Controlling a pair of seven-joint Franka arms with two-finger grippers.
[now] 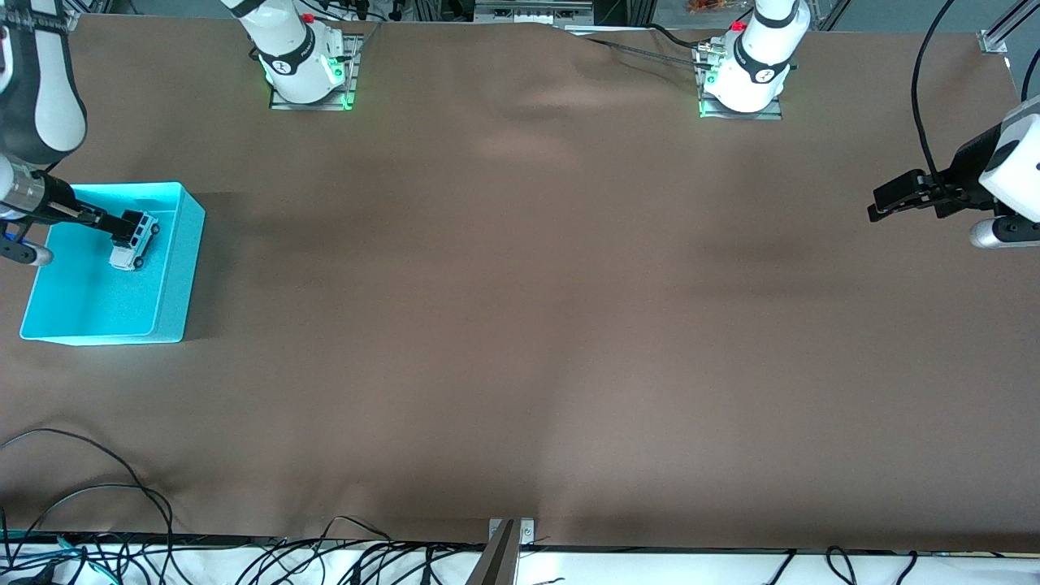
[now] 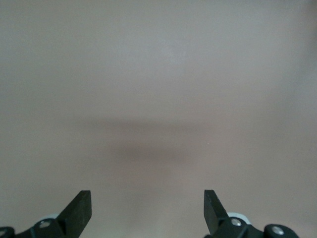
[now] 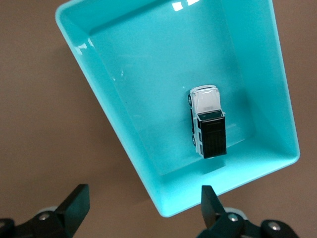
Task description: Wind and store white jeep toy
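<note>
The broad bench [image 1: 520,325], covered in matte brown cloth, carries a smooth, glossy cyan plastic bin [image 1: 175,284] with sloped walls at the right arm's end. In it the small boxy white jeep toy [image 1: 135,240] with black roof rests, released. The right claw [image 1: 110,225], spread wide over the bin, is best lifted straight up, clear of the toy; the left claw [image 1: 881,205] waits wide and empty over bare bench.

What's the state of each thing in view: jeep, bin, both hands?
white jeep toy: upright on its wheels inside the cyan bin, not held.
cyan bin: open-topped, on the table at the right arm's end, holding only the jeep.
right hand: open, over the bin, gripping nothing.
left hand: open, empty, over bare table at the left arm's end; that arm waits.
</note>
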